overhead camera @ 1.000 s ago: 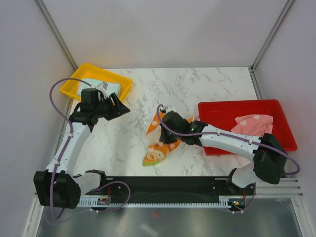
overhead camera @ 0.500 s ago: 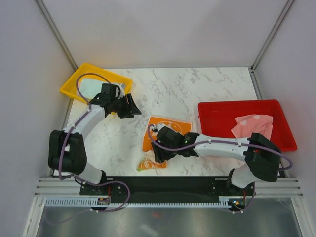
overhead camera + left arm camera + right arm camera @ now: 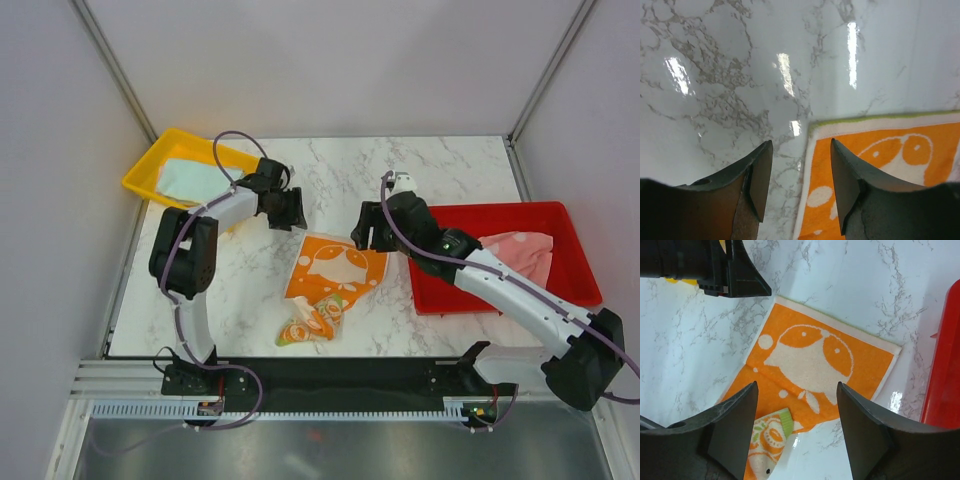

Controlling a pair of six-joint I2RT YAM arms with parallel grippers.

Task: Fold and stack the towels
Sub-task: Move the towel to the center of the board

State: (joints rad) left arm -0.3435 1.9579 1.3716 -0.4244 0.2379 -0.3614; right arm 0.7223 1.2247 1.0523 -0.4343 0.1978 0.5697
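Fingers of the left arm [image 3: 293, 212] and of the right arm [image 3: 364, 232] stand open over the desk [image 3: 420, 170], with open marble behind them. The orange towel [image 3: 335, 268] lies between them, one end bunched. There are three towels and two trays: a pink towel [image 3: 520, 250] in the red tray [image 3: 480, 215] and a mint towel [image 3: 185, 180] in the yellow tray [image 3: 145, 175].

Left wrist: the orange towel's [image 3: 890, 160] corner shows between the parted fingers [image 3: 757, 180].

Right wrist: the spread fingers [image 3: 735, 425] frame the orange towel [image 3: 810, 360], with the red tray [image 3: 945, 365] at the right edge.

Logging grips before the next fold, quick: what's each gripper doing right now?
Left gripper: jaws open, holding nothing.
Right gripper: jaws open, holding nothing.
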